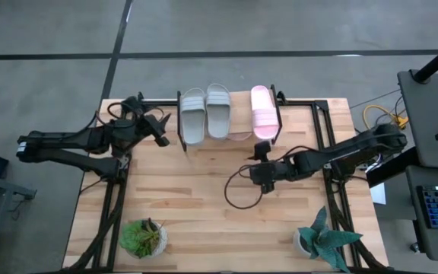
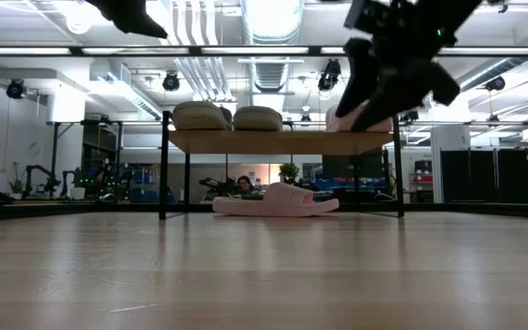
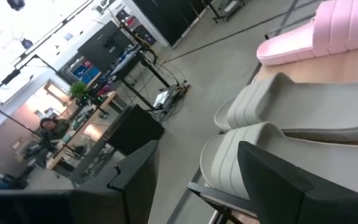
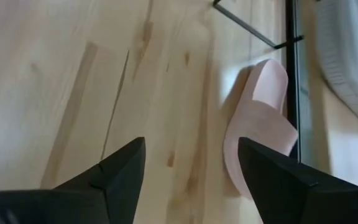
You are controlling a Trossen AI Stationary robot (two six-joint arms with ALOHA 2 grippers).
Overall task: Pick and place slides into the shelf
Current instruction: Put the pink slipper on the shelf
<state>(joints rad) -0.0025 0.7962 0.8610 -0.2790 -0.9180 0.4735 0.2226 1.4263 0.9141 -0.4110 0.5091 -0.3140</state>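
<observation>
The shelf [image 1: 229, 116] stands at the table's far edge. Two pale grey slides [image 1: 205, 113] and one pink slide [image 1: 262, 113] lie side by side on its plank top. The second pink slide [image 2: 278, 200] lies sole down on the table under the shelf, and the right wrist view shows it [image 4: 257, 124] beside a black shelf leg. My left gripper [image 1: 162, 125] hovers open just off the shelf's left end, with the grey slides [image 3: 278, 134] ahead of its fingers. My right gripper [image 1: 261, 151] is open above the table, just in front of the shelf's right half, pointing at the lower pink slide.
Two potted plants stand at the near edge, one to the left [image 1: 143, 237] and one to the right [image 1: 322, 240]. A black cable loop [image 1: 242, 192] hangs over the table from the right arm. Bare wood [image 1: 188, 190] spans the middle of the table.
</observation>
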